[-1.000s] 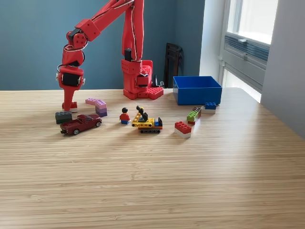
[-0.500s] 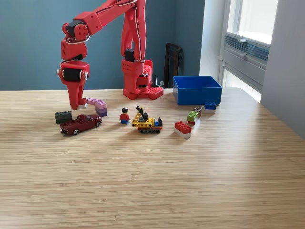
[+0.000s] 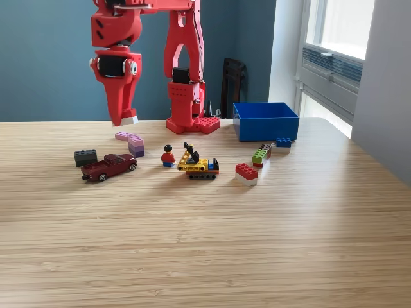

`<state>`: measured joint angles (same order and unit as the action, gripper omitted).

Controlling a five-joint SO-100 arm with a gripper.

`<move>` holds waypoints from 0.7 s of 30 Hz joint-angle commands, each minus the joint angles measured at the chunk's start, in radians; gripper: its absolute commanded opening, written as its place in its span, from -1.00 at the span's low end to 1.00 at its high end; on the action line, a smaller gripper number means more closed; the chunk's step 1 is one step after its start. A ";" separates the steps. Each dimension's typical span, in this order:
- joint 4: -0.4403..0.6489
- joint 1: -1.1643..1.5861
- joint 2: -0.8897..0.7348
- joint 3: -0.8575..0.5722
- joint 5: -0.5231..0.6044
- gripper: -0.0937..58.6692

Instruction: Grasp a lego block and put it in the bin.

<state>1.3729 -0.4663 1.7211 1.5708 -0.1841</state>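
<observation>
Top of the arm cut off by the upper frame edge; only the lower links, the claw (image 3: 123,119) and the red base (image 3: 191,112) show. Claw hangs in the air above the counter (image 3: 205,244), toward the far-left part of it in the exterior view, tips pointing down. A small white-and-red piece (image 3: 130,119) sits at the tips, and the claw looks pinched on it; what kind of block it is cannot be made out at this size.

Inside of the bin (image 3: 266,120) hidden by its near wall, so contents cannot be told. Bin stands on the counter near the far edge, toward the far-right corner, well apart from the claw, with the red base between them.

Loose pieces on the counter, all below and clear of the claw:
- pink-and-purple block (image 3: 131,142), nearest under the claw
- dark grey block (image 3: 85,156) and dark red toy car (image 3: 109,167), toward the left edge
- small figure (image 3: 168,156) and yellow vehicle (image 3: 198,165), mid-counter
- red-and-white block (image 3: 246,173), green stack (image 3: 261,155), blue block (image 3: 283,143), just in front of the bin

Dark object (image 3: 232,86) against the back wall, unclear what it is.
</observation>
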 commanded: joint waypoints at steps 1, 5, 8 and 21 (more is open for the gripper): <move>0.094 0.173 0.048 -0.173 0.133 -1.00; 0.158 0.307 0.048 -0.238 0.235 -1.00; 0.178 0.407 0.048 -0.250 0.295 -1.00; 0.175 0.850 0.048 -0.198 0.419 -1.00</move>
<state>1.5386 0.2823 1.7211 1.3913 0.2178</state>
